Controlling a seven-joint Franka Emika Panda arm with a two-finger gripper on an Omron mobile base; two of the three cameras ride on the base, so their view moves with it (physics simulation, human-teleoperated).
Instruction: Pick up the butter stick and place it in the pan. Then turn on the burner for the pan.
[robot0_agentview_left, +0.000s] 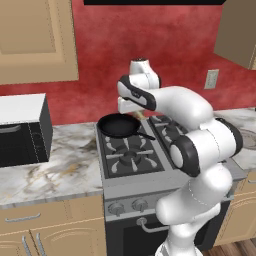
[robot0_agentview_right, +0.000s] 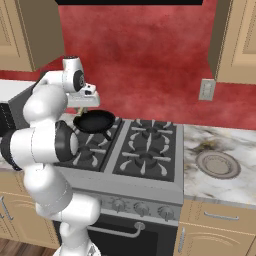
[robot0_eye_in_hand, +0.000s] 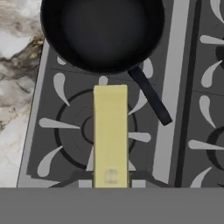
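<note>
The butter stick, judged light, soft and slippery, is pinched at its near end by the gripper, short of the pan.

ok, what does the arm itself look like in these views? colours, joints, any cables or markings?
Glossy white rounded arm links with dark grey to black rings at the joints, plainest in the two base views. The white hand carries a black patch with small light marks; no loose cables are visible. The gripper shows as small dark grey finger tips in the hand view. Any finer lettering is too small to read.
</note>
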